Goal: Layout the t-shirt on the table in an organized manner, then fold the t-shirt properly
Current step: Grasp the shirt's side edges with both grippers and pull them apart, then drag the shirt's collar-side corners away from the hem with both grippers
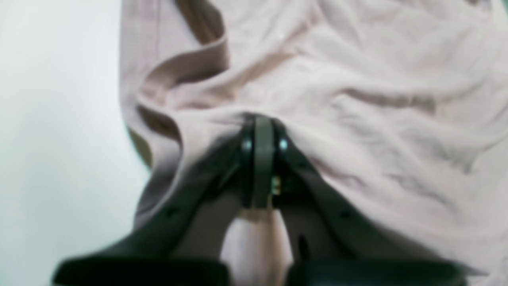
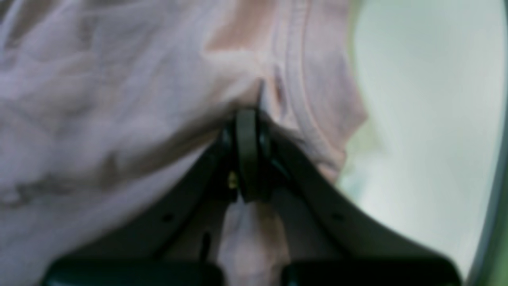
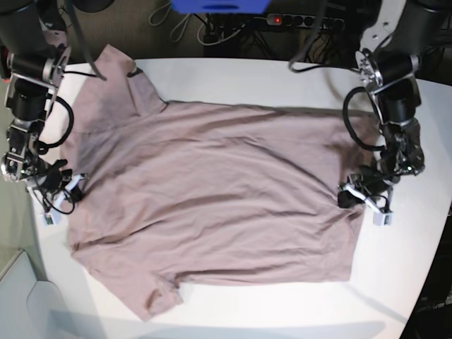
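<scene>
The t-shirt [image 3: 212, 198] is spread across the table [image 3: 282, 78], its long axis running between the left gripper [image 3: 347, 194] and right gripper [image 3: 70, 185], each clamped on an opposite edge.

Through the blurred left wrist view we see the left end effector [image 1: 262, 131] closed on a ridge of the mauve t-shirt [image 1: 357, 79], creased cloth filling the frame above and right, what looks like a hemmed sleeve opening upper left, and bare white tabletop [image 1: 55, 119] at left.
</scene>
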Tool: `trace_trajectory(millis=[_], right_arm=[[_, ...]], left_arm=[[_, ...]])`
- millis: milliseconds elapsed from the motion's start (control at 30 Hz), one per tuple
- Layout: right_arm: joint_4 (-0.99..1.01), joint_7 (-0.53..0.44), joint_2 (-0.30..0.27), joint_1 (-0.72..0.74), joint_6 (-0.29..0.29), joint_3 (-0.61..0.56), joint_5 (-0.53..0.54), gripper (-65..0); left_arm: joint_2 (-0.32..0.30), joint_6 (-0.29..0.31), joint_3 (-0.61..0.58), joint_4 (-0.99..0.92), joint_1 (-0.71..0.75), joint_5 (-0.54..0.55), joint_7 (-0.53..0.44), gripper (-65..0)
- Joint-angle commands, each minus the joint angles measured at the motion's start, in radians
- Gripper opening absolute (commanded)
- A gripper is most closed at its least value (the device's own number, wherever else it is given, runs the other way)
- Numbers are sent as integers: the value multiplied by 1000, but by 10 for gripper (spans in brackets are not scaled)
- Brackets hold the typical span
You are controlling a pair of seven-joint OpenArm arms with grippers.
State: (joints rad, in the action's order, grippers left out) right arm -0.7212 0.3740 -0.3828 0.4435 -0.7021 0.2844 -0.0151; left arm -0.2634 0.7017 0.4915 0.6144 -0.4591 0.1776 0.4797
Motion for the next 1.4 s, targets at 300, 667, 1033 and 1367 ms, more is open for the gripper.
trace_trajectory(millis=[300, 667, 1033, 1367], right_arm=[[-139, 81, -40, -74, 4, 126, 13, -650], [-796, 221, 144, -447, 4, 255, 13, -650], [-802, 222, 235, -544, 4, 249, 10, -650], [-811, 222, 242, -676, 4, 249, 10, -650]], left_arm=[[-12, -4, 14, 327, 69, 23, 221, -645], [85, -4, 154, 740, 356, 129, 382, -644], [62, -4, 152, 591, 458, 127, 291, -644], [45, -4, 146, 560, 560, 135, 261, -644]])
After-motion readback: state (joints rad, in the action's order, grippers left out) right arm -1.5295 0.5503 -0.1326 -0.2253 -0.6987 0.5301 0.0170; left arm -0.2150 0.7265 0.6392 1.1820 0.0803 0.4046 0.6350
